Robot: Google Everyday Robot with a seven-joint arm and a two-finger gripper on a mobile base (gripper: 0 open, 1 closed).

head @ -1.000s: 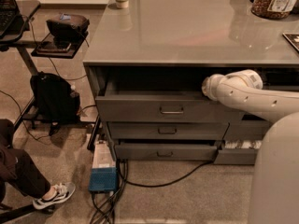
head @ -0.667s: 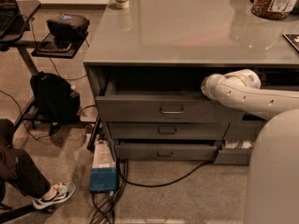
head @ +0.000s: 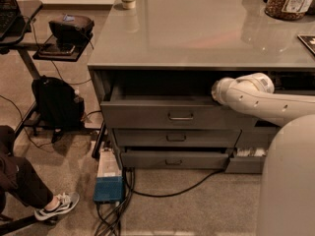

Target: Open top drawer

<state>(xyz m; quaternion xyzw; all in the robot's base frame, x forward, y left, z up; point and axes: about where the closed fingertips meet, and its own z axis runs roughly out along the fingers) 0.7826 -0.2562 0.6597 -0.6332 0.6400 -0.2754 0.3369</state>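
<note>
The top drawer is the wide grey front just under the counter, with a small loop handle at its centre. It stands pulled out a little, leaving a dark gap above its top edge. My white arm reaches in from the right, over the right part of the drawer front. The gripper is at the arm's left end, in that dark gap above and right of the handle, mostly hidden in shadow.
Two shallower grey drawers sit below, and a low drawer with white contents at the right. A blue and white box and cables lie on the floor in front. A backpack and a person's foot are at the left.
The arm's end has edged slightly to the left inside the gap. The drawer front looks unchanged.
</note>
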